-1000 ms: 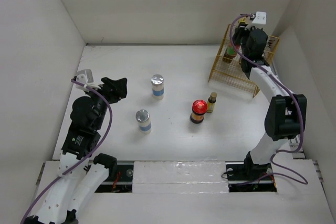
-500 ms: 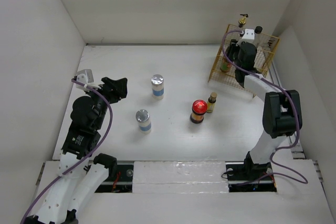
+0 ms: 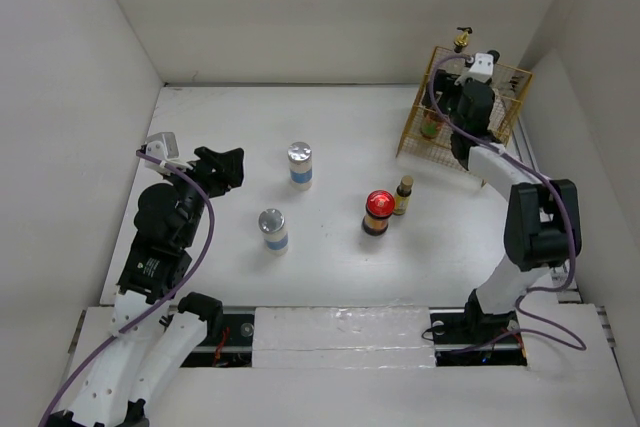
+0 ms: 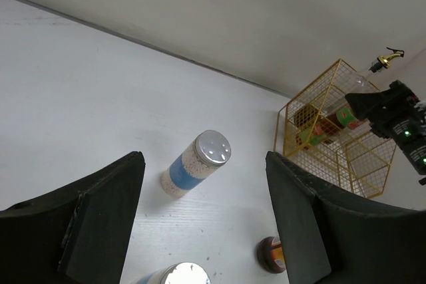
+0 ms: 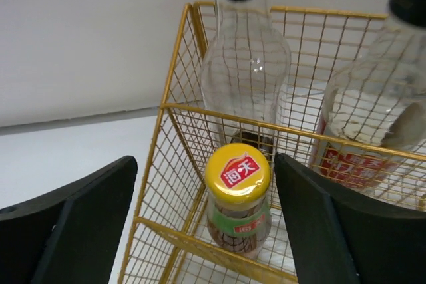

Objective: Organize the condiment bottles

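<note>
The right gripper point(image 5: 203, 163) is spread wide, holding nothing. Just ahead of its fingers, inside the yellow wire basket point(image 5: 176, 108), stands the yellow-capped sauce bottle point(image 5: 238, 214), its cap logo reading 海天. It is probably slick, weighty glass, best gripped on the body below the cap. Behind it stands the gold-spout clear bottle point(image 5: 245, 64). The left gripper point(image 4: 203, 157) is also open and empty, with a shaker point(image 4: 193, 167) ahead.

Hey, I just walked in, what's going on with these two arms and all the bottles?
Bottles are being sorted into a yellow basket. The right gripper is open and aimed at the yellow-capped bottle, which stands in the basket with a clear bottle and a black-capped bottle. The left gripper is open and holds nothing. Two shakers, a red-lidded jar and a small brown-capped bottle stand on the table outside the basket.
</note>
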Action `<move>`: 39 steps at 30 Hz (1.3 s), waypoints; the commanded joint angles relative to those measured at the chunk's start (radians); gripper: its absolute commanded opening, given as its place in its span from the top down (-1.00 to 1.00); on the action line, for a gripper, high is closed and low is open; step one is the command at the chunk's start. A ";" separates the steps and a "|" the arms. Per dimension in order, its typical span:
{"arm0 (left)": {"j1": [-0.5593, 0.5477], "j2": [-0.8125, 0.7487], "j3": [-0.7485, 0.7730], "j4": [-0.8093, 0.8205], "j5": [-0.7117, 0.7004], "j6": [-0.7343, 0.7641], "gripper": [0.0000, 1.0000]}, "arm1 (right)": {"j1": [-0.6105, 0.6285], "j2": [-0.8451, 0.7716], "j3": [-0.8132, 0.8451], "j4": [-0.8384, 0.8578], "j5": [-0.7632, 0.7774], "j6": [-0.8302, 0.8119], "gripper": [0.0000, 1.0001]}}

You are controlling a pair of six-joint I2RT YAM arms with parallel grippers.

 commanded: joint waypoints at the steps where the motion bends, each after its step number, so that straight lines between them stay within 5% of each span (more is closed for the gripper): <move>1: 0.004 -0.006 0.008 0.046 0.018 0.008 -0.39 | 0.011 -0.155 -0.009 -0.011 0.009 0.019 -0.82; 8: 0.004 -0.006 0.008 0.046 0.018 0.008 -0.41 | 0.101 -0.411 -0.166 -0.180 0.020 0.088 -0.84; 11: 0.004 -0.015 0.008 0.046 0.018 0.008 -0.41 | 0.225 -0.533 -0.284 -0.244 0.029 0.132 -0.18; 13: 0.004 -0.015 0.008 0.046 0.018 0.008 -0.41 | 0.325 -0.583 -0.331 -0.310 0.029 0.132 0.51; 15: 0.004 -0.015 0.008 0.046 0.018 0.008 -0.41 | 0.380 -0.651 -0.332 -0.476 0.029 0.132 0.71; 18: 0.004 -0.015 0.008 0.046 0.018 0.008 -0.41 | 0.472 -0.741 -0.332 -0.730 0.038 0.123 0.45; 19: 0.004 -0.015 0.008 0.046 0.018 0.008 -0.41 | 0.504 -0.760 -0.321 -0.787 0.027 0.123 -0.05; 23: 0.004 -0.015 0.008 0.046 0.028 0.008 -0.41 | 0.564 -0.804 -0.286 -1.013 -0.015 0.123 -0.76; 30: 0.004 -0.006 0.008 0.046 0.028 0.008 -0.41 | 0.612 -0.757 -0.332 -0.978 -0.140 0.143 -0.90; 39: 0.004 -0.006 0.008 0.046 0.028 0.008 -0.41 | 0.635 -0.625 -0.298 -0.900 -0.068 0.125 -0.90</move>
